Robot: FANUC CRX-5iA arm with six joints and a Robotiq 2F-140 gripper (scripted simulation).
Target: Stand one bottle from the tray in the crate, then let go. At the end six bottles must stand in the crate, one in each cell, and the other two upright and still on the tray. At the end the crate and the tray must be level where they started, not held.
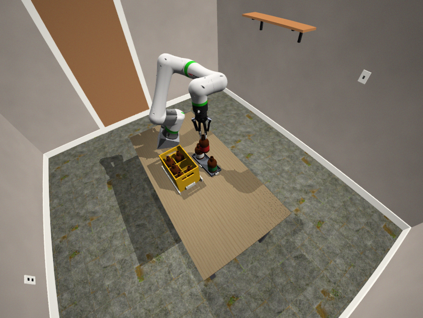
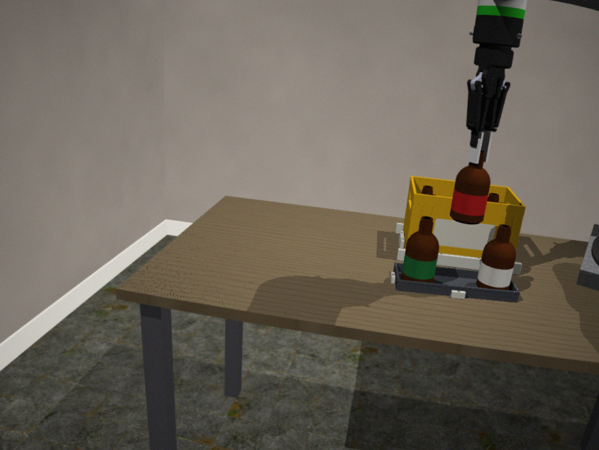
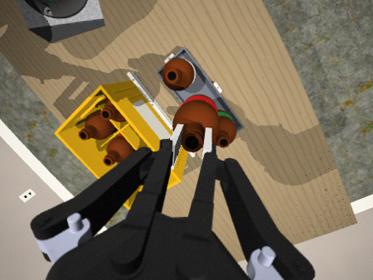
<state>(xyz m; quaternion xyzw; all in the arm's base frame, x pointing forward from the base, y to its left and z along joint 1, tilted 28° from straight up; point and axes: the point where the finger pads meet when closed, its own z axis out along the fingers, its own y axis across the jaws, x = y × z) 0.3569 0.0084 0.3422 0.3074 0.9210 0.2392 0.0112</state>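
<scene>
My gripper [image 2: 478,151] is shut on the neck of a brown bottle with a red label [image 2: 469,194] and holds it upright in the air above the grey tray [image 2: 454,284]; the bottle also shows in the wrist view [image 3: 196,120] and in the top view [image 1: 204,144]. Its base hangs well clear of the tray. A green-label bottle [image 2: 420,251] and a white-label bottle [image 2: 496,258] stand upright on the tray. The yellow crate [image 2: 464,215] stands just behind the tray, also seen from above [image 1: 179,167], with several brown bottles in its cells [image 3: 97,127].
The crate rests on a white base frame [image 2: 401,241] on the wooden table. The arm's grey pedestal [image 3: 62,16] stands at the table's end near the crate. The table edge runs in front of the tray.
</scene>
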